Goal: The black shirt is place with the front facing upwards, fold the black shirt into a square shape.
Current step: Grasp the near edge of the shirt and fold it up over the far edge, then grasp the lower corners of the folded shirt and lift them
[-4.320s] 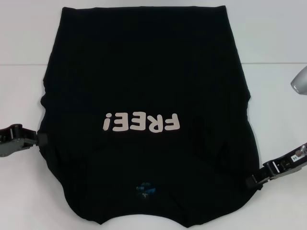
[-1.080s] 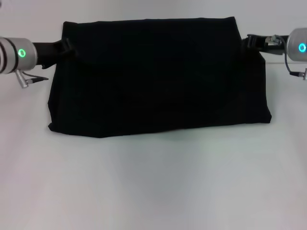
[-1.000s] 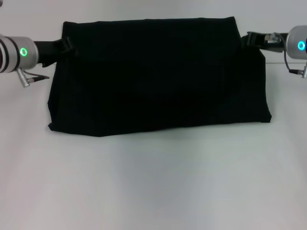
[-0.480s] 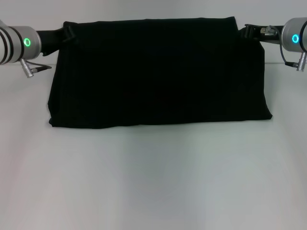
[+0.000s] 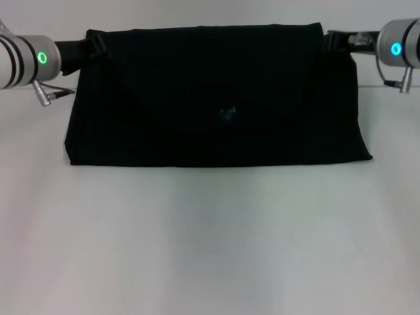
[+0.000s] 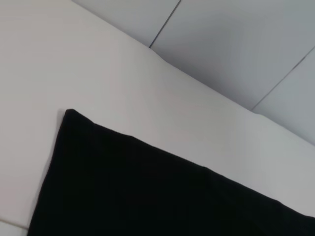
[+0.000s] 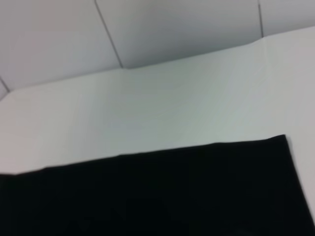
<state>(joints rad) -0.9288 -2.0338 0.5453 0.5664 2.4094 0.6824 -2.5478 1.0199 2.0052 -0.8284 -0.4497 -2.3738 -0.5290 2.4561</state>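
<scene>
The black shirt point(image 5: 216, 98) lies folded in half across the far part of the white table, a wide black band with no lettering showing. A small blue label point(image 5: 228, 115) shows near its middle, under a faint curved edge of the upper layer. My left gripper point(image 5: 88, 49) is at the shirt's far left corner and my right gripper point(image 5: 331, 41) at its far right corner, each pinching the cloth. The left wrist view shows one shirt point(image 6: 147, 191) corner on the table. In the right wrist view the shirt point(image 7: 147, 191) shows a straight edge.
Bare white table point(image 5: 210, 243) fills the near half of the head view. A pale panelled wall point(image 6: 236, 44) rises behind the table's far edge, close behind both grippers.
Since 4.3 s ago the shirt's near half has been carried over onto the far half, hiding the lettering. In the last half second both grippers shifted slightly and the blue label came into view.
</scene>
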